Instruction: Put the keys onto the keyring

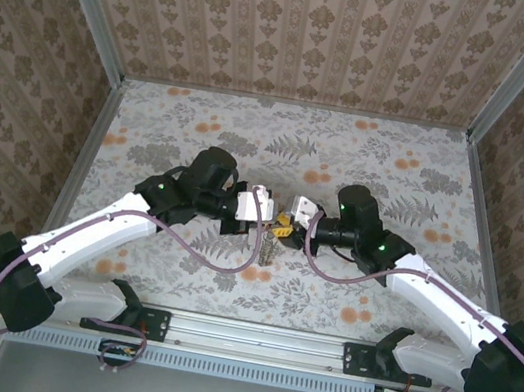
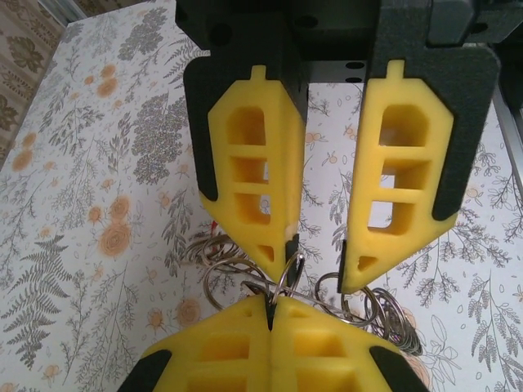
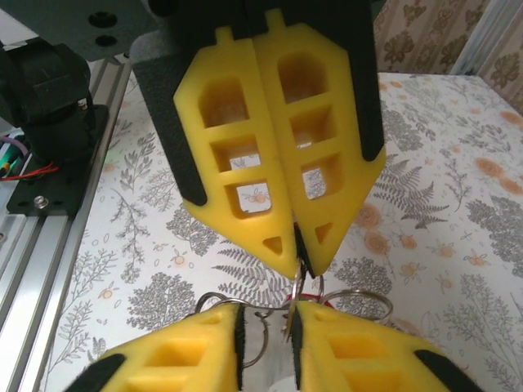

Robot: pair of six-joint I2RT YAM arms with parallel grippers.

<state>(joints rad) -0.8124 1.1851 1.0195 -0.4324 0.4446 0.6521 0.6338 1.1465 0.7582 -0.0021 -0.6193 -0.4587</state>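
Observation:
The keyring [image 2: 288, 273] is a thin metal ring standing upright. My left gripper [image 2: 270, 309] is shut on its lower edge. More linked metal rings [image 2: 231, 269] hang around it. A bit of a red key [image 3: 307, 297] shows behind the rings, and again at the left edge of the bunch [image 2: 214, 224]. My right gripper [image 3: 267, 317] faces the left one tip to tip, its jaws a little apart. The held ring lies against one of its pads and the other pad stands clear. From above, both grippers [image 1: 263, 219] [image 1: 290, 223] meet over mid-table with the bunch [image 1: 269, 248] dangling below.
The flowered tabletop [image 1: 389, 168] lies under the arms, with patterned walls on three sides. A metal rail [image 1: 258, 335] with the arm bases runs along the near edge. Mauve cables [image 1: 201, 251] loop beside each arm.

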